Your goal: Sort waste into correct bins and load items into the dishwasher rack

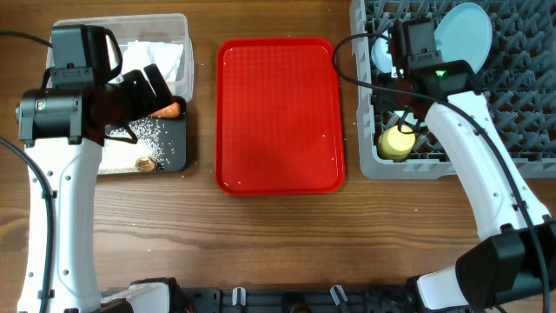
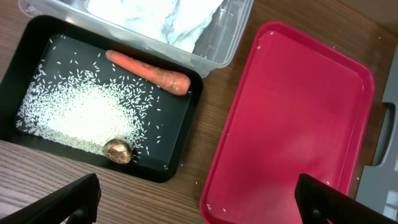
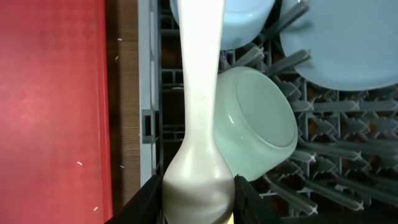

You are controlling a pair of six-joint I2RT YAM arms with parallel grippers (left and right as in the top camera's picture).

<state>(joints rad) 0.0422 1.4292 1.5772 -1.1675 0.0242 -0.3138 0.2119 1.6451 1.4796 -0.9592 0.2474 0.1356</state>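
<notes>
Just beside the left pincer (image 1: 155,87), seen overhead, lies the carrot (image 1: 167,110) in the black bin (image 1: 175,143). Its wrist view: fingers (image 2: 68,202) spread wide (rice (image 2: 81,118) ahead). Lastly, the right pincer (image 3: 199,200) pinches the white spoon (image 3: 199,81), mint-green bowl (image 3: 261,124) beside it, over the rack (image 3: 329,186).

red tray (image 1: 278,113), orange carrot (image 2: 149,73), white spoon (image 3: 199,93)
</notes>
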